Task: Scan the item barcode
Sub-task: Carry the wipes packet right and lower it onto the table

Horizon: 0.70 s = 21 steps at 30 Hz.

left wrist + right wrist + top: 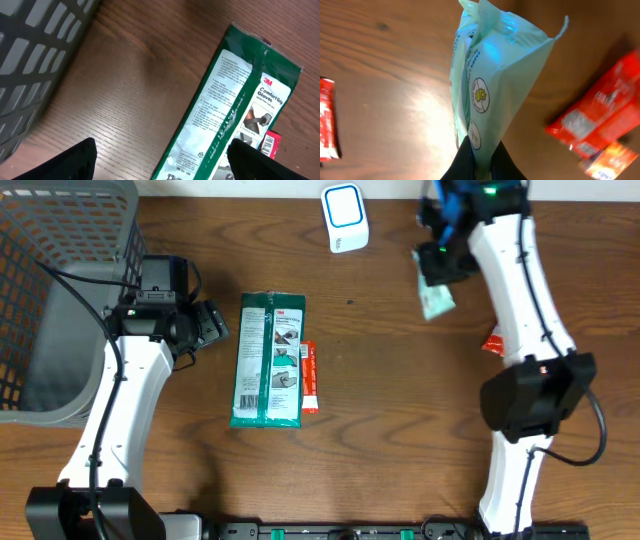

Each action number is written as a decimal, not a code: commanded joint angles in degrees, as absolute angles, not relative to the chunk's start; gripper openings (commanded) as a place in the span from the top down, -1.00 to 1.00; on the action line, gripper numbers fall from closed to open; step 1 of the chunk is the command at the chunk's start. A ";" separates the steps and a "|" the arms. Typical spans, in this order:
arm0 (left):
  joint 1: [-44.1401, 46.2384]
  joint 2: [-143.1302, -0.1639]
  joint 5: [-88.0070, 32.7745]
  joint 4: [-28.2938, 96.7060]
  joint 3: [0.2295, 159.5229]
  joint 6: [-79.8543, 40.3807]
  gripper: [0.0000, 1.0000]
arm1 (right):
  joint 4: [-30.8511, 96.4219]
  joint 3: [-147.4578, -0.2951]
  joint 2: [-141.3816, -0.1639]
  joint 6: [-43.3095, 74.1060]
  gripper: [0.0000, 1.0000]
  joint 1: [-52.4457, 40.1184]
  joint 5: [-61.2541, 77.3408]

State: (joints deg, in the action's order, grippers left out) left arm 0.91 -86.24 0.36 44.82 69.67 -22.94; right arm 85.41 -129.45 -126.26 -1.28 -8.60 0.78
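One mint pouch [492, 95] — perhaps wipes — tight in right gripper [481, 159]

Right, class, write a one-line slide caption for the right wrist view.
Right gripper shut on a pale green pouch above the wooden table, red packets lying to either side.

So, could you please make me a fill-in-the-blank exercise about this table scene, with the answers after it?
1. The right fingers are shut on a pale ____ pouch.
2. The left fingers are ____ and hold nothing.
3. Beside the glove package lies a small ____ packet.
4. The white scanner stands nearer the ____ arm.

Missing words: green; open; red; right
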 commanded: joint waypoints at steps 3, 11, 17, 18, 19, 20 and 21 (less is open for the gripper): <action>0.82 -86.30 0.86 44.95 69.49 -23.46 -0.69 | 81.08 -115.68 -126.78 -0.01 0.97 -3.14 6.74; 0.82 -86.30 0.86 44.95 69.49 -23.46 -0.68 | 75.83 -103.74 -126.78 0.38 0.97 -0.69 0.25; 0.82 -86.30 0.86 44.95 69.49 -23.46 -0.68 | 74.46 -102.30 -126.78 3.64 0.53 -0.69 -7.92; 0.82 -86.30 0.86 44.95 69.49 -23.46 -0.68 | 74.19 -102.30 -126.78 3.64 0.36 -0.69 -7.90; 0.82 -86.30 0.86 44.95 69.49 -23.46 -0.68 | 73.41 -102.30 -126.78 3.62 -0.17 -0.69 -7.92; 0.82 -86.30 0.86 44.95 69.49 -23.46 -0.68 | 72.95 -102.30 -126.78 3.60 -0.51 -0.69 -7.94; 0.82 -86.30 0.86 44.95 69.49 -23.46 -0.69 | 72.31 -102.30 -126.78 3.62 -0.58 -0.69 -7.92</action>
State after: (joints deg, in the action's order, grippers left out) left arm 0.91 -86.24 0.36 44.80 69.67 -22.94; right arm 73.30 -102.52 -127.02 2.50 -1.39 -5.76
